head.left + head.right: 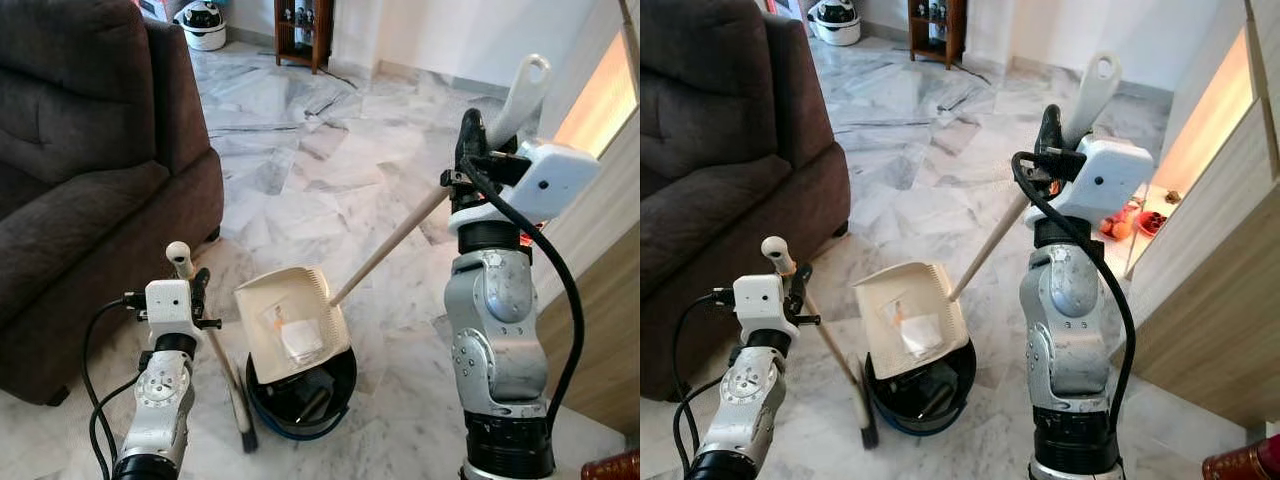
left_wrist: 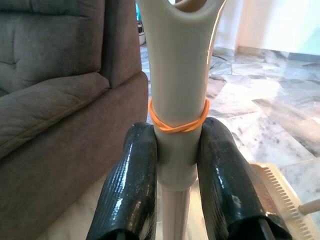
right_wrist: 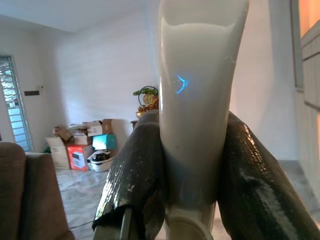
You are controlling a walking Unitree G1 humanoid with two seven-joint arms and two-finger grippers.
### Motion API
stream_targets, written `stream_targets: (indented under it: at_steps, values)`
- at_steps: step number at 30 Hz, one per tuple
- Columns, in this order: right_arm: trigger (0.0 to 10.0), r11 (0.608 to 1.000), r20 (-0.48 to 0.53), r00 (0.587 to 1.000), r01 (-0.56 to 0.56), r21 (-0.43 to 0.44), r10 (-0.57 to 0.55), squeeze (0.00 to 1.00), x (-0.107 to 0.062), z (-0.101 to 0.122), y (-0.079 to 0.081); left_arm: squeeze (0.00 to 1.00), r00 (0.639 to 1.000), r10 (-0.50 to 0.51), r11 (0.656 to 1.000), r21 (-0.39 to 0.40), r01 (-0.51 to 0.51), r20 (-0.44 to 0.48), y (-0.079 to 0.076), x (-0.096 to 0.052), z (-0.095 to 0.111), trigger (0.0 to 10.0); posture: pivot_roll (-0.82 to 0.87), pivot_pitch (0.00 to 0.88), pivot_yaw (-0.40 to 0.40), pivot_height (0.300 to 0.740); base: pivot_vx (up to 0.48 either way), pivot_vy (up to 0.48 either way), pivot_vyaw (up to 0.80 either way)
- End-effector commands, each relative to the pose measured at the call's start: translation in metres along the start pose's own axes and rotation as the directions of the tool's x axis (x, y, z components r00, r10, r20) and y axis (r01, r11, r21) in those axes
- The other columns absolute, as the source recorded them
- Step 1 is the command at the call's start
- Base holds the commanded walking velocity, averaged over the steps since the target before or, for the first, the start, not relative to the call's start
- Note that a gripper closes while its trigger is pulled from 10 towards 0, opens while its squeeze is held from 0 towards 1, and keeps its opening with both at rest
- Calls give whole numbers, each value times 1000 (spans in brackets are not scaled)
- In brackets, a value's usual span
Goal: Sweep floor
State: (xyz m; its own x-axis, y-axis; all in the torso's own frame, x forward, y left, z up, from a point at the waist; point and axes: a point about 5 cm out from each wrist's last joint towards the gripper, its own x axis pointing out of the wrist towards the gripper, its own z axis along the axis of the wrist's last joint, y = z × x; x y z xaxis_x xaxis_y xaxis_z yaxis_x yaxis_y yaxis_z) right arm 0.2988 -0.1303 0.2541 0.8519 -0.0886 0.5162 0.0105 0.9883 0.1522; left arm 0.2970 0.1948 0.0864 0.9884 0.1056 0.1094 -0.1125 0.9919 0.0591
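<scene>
Marble floor, white with grey veining, is what I'm sweeping; it runs from the dark brown fabric sofa out to the far wall. My left claw is clenched on the cream plastic handle of the short broom, just under its orange rubber band; the broom's dark bristle head rests on the floor beside the black round bin. My right claw is clamped on the white plastic grip of the long wooden-handled cream dustpan, held high. The pan is tipped up over the bin's mouth, with what looks like a scrap of paper and bits of debris lying on its inner face.

I judge this as the emptying step: sweepings collected, now being dumped. Debris looks stuck on the pan, so next I'd tilt it steeper or give it a shake so it slides into the bin. Risk: the pan's edge overhangs the bin rim toward the sofa side, so bits could spill back onto the floor.
</scene>
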Motion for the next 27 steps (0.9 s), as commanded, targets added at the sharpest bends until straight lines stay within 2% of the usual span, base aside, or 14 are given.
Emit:
stream_targets:
  at_steps: [1, 7, 18, 27]
  values:
    - [10000, 999, 92, 995, -27, -28, 30, 0, -1, 14, 6, 0, 1000, 2, 1000, 6, -3, 18, 2, 0, 2, 10000, 116, 115, -34, 740, 0, 0, 0]
    - [10000, 989, 126, 984, -110, -103, 122, 0, -8, 16, 21, 0, 1000, 2, 1000, 4, -2, 19, 2, 0, 2, 10000, 114, 117, -33, 740, 0, 0, 0]
    - [10000, 958, 153, 948, -268, -98, 280, 0, -28, 19, 49, 0, 1000, 3, 1000, 1, -3, 23, 2, 0, 3, 10000, 114, 113, -35, 740, 0, 0, 0]
    - [10000, 910, 187, 899, -359, -206, 396, 0, -38, 22, 64, 0, 1000, 1, 1000, -1, -1, 27, 1, 1, 3, 10000, 114, 109, -36, 740, 0, 0, 0]
